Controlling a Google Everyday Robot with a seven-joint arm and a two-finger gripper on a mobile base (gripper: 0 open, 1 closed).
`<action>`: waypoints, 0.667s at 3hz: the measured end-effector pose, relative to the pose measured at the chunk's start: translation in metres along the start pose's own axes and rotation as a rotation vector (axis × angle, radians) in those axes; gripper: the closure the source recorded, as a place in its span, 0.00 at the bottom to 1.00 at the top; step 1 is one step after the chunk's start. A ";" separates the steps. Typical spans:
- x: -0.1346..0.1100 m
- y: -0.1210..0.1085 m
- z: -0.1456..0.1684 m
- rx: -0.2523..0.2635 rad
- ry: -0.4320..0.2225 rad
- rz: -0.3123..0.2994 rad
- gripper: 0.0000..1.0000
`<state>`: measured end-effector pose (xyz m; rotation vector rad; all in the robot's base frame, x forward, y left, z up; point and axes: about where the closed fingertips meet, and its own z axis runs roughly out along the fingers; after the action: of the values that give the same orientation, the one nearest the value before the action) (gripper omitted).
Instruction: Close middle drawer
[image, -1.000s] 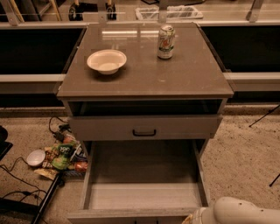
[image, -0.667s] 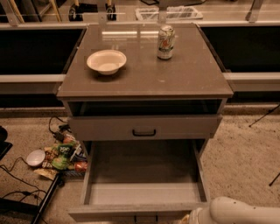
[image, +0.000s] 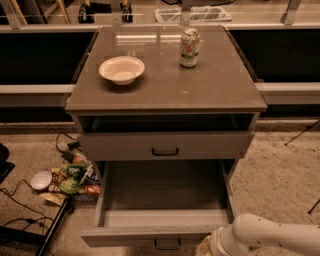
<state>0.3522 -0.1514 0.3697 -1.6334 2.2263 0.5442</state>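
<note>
The middle drawer (image: 150, 234) is pulled far out of the grey-washed cabinet, and its long tray (image: 162, 192) is empty. Its low front panel lies near the bottom edge of the view, with the small dark handle (image: 167, 244) fully in view. My white arm (image: 270, 235) comes in from the bottom right. My gripper (image: 205, 248) is at the arm's end, just right of the handle and against the drawer's front, mostly below the view's edge. The uppermost drawer (image: 165, 145) above stands slightly open.
A white bowl (image: 122, 69) and a drink can (image: 189, 47) stand on the cabinet top (image: 210, 85). Snack bags (image: 72, 177), a small white dish (image: 41, 180) and cables lie on the carpet to the left. A dark stand leg (image: 302, 132) is at the right.
My arm has moved a little to the left along the bottom edge, towards the drawer's handle. The middle drawer has moved in a little.
</note>
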 end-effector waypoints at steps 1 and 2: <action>-0.006 -0.008 0.005 -0.001 -0.007 -0.011 1.00; -0.030 -0.040 0.020 -0.005 -0.025 -0.039 1.00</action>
<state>0.3997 -0.1281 0.3619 -1.6599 2.1724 0.5567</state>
